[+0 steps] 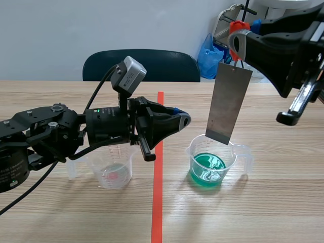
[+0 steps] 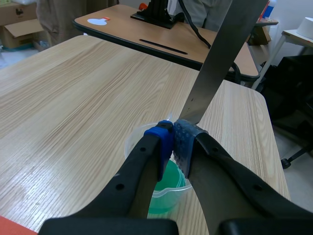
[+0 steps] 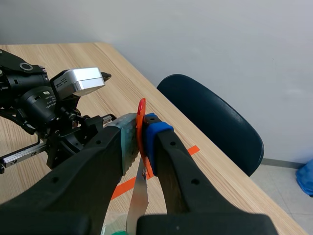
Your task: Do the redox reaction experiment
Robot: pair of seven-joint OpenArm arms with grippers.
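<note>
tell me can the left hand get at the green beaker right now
Probably yes: the left hand, shut, sits close by the green beaker with nothing between them. The metal strip hanging from the right hand over the beaker crowds its top, though.

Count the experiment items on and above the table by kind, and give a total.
Beakers: 2, the beaker of green liquid and the beaker of near-clear liquid
Metal strip: 1
Orange clip: 1
Total: 4
</note>
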